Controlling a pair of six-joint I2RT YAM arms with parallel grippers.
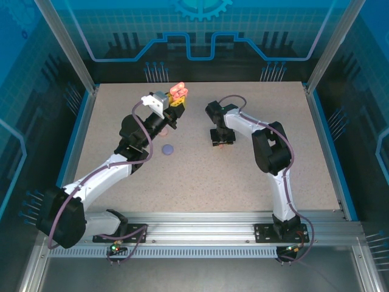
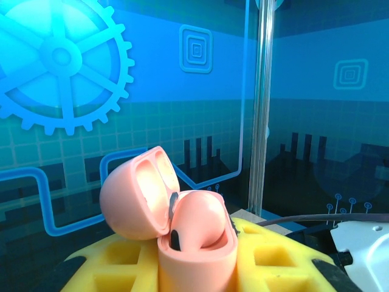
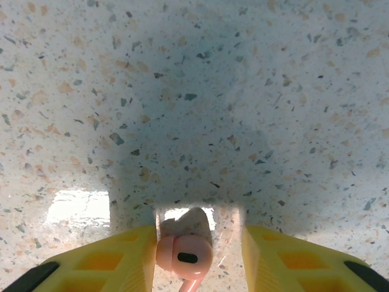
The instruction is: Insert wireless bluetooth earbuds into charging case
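**inspection: work surface, enclosure and both grippers**

you have a beige, dark-flecked stone-look tabletop with a blue border strip down each side. a ribbed aluminium rail runs across the near edge and carries both arm bases. the enclosure walls are blue translucent panels printed with cog and circuit-line patterns, held in bare aluminium posts.

your left gripper is raised over the far middle of the table. its yellow fingers are clamped on the base of a pale pink, pebble-shaped plastic charging case. the case stands upright with its lid hinged open to the left in the left wrist view. i cannot tell what is in its sockets.

your right gripper points straight down, close to the table, just right of centre. its jaws are parted. between them lies a tiny pale pink stemmed earbud, close against the finger on the left of the right wrist view and with a clear gap to the other finger. the gripper's shadow falls on the surface ahead of it.

a small flat rounded purple item lies on the table beside the left arm, apart from both grippers. it is too small for me to identify.
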